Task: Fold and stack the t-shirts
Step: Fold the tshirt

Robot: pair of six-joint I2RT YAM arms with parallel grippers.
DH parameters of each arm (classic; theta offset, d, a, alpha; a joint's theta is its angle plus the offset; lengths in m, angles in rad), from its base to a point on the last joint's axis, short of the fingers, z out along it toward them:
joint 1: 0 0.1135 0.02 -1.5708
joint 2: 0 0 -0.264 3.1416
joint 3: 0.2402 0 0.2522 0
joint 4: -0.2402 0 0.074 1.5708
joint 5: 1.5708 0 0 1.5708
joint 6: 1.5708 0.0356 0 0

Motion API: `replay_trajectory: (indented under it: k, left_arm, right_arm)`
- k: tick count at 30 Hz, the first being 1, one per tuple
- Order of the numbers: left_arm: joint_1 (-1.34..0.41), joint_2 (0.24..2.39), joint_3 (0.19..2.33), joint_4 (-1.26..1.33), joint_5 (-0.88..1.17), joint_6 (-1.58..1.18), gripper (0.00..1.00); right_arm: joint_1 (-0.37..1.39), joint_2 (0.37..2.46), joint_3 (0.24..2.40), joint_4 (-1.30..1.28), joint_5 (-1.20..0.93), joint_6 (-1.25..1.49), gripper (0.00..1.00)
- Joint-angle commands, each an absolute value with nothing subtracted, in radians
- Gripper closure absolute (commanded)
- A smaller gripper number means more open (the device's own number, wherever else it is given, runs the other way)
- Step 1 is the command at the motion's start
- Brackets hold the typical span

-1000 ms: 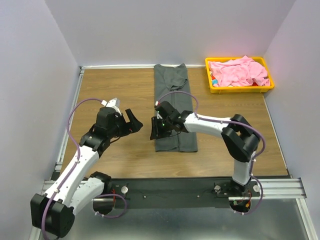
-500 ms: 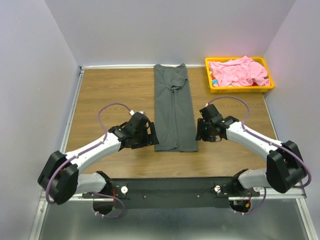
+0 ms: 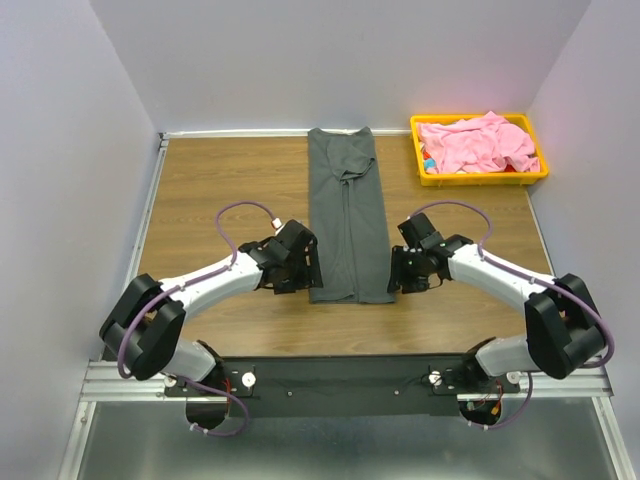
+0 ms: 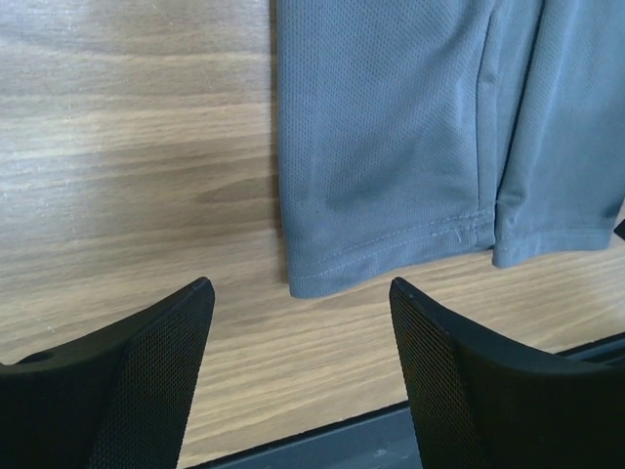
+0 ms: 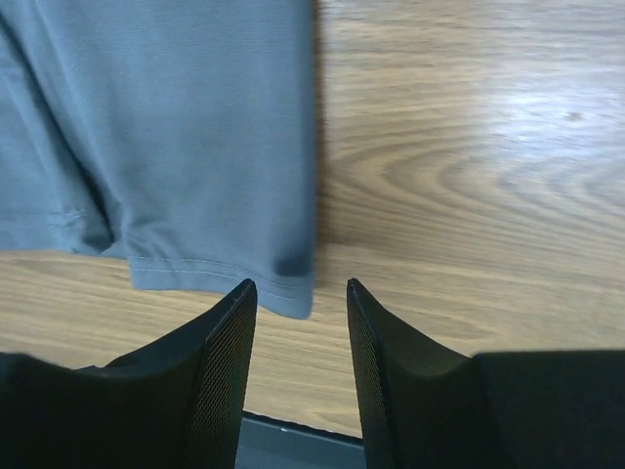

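The dark charcoal grey t-shirt (image 3: 348,225) lies folded into a long narrow strip down the middle of the table. My left gripper (image 3: 312,268) is open beside the strip's near left corner (image 4: 303,283), its fingers apart over bare wood. My right gripper (image 3: 397,272) is open beside the near right corner (image 5: 293,293), its jaws a smaller gap apart, just short of the hem. The light pink t-shirt (image 3: 478,143) lies crumpled in the yellow tray (image 3: 482,178) at the far right.
The black front rail (image 3: 340,372) runs along the table's near edge and shows in both wrist views (image 4: 391,440). Walls close in the table on the left, back and right. Bare wood (image 3: 220,190) lies left of the strip.
Both arms have come down to the strip's near end. The right gripper left the cloth's left edge and swung to its right side; the left gripper moved in to its left corner.
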State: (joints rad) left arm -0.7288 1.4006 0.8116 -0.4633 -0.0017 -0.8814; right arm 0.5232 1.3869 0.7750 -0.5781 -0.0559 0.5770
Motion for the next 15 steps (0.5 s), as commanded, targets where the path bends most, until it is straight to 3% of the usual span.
replay_trajectory:
  k: [1,7,15]
  left_arm:
    - [-0.736,1.433,0.844,-0.477,-0.043,-0.867,0.21]
    - [-0.738,1.465,0.851,-0.488,-0.043,-0.851,0.29]
    - [-0.744,1.499,0.87,-0.502,-0.044,-0.831,0.33]
  right_arm:
    - [0.518,1.423,0.75,-0.535,-0.109,0.566,0.51]
    - [0.518,1.468,0.698,-0.511,-0.097,0.569,0.54]
    - [0.52,1.46,0.664,-0.508,-0.084,0.569,0.72]
